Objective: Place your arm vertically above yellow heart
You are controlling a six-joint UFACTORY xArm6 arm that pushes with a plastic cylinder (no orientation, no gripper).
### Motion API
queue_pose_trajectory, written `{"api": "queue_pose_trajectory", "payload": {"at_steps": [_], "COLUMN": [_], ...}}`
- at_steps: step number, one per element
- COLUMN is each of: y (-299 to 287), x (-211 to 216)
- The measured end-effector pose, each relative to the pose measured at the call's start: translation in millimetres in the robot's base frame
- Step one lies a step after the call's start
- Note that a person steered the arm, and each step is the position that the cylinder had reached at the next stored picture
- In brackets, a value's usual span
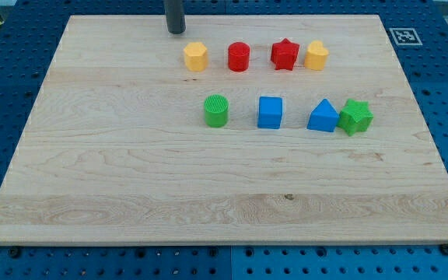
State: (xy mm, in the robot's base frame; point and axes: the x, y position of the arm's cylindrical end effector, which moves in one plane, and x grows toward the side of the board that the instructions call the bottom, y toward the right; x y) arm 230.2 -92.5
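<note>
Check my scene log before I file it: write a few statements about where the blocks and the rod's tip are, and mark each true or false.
1. My tip touches the yellow heart. False: it is far toward the view's left, nearest the yellow hexagon.
2. The red star sits between the red cylinder and the yellow heart. True.
3. The green star is beside the blue triangle. True.
4. The green cylinder lies in the top row. False: bottom row, left of the blue cube.

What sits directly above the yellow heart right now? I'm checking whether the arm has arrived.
Nothing covers the yellow heart; its top shows fully. My tip rests near the view's top, left of the yellow hexagon.
</note>
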Motion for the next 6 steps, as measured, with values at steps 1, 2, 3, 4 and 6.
{"api": "queue_pose_trajectory", "payload": {"at_steps": [1, 2, 3, 4, 6], "y": [0, 0, 4, 49, 205], "x": [0, 3, 23, 14, -1]}}
